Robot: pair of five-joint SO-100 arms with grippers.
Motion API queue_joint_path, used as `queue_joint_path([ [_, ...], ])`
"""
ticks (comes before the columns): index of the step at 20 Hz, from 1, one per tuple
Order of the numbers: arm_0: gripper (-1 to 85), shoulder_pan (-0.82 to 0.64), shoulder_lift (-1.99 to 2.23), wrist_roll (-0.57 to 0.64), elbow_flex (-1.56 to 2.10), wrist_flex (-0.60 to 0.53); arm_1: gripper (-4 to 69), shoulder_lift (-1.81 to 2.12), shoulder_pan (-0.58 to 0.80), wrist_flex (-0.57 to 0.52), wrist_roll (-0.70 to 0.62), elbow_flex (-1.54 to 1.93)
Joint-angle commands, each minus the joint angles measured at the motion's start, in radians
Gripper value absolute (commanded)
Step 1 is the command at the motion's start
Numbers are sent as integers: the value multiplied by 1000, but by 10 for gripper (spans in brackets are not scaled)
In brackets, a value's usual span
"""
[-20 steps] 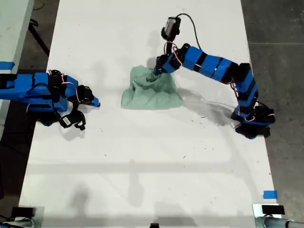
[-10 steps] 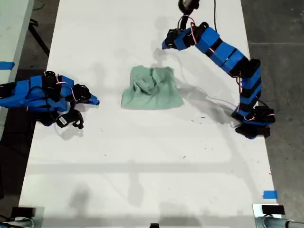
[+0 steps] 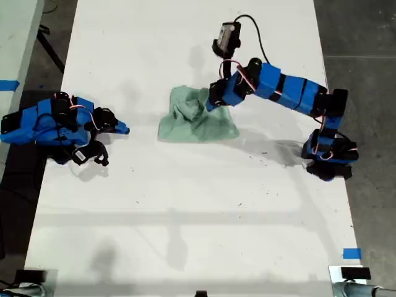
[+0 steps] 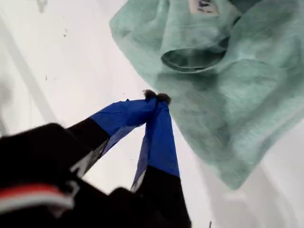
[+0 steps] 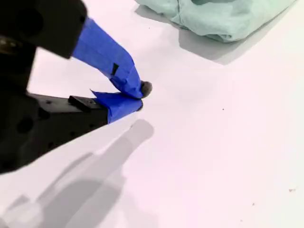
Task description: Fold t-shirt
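Exterior view shows my first gripper [image 3: 213, 102] reaching from the arm based at that view's right, tips together with nothing between them, poised at the upper right part of the t-shirt [image 3: 197, 116]. My first wrist view has those blue tips [image 4: 156, 98] meeting just over the cloth's edge, beside the open collar and its label. The t-shirt lies bunched on the white table [image 3: 185, 210], near the middle. My second gripper [image 3: 122, 130] rests at the exterior view's left, jaws closed and empty, well apart from the shirt. Blue tape [image 3: 351, 253] marks the table's lower right corner in the exterior view.
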Motion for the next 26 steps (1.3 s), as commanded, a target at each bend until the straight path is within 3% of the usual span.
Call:
queue_joint_path([
  [1, 0, -5, 3, 0, -6, 2, -8, -31, -64, -57, 55, -20],
  [6, 0, -2, 3, 0, -6, 2, -8, -91, -129, -75, 117, -17],
  [15, 0, 6, 3, 0, -6, 2, -8, -293, -44, -153, 37, -126],
  [23, 0, -2, 3, 0, -6, 2, -8, -376, 146, -152, -87, -339],
  [26, 0, 0, 3, 0, -6, 2, -8, -385, 239, -238, -129, -339],
])
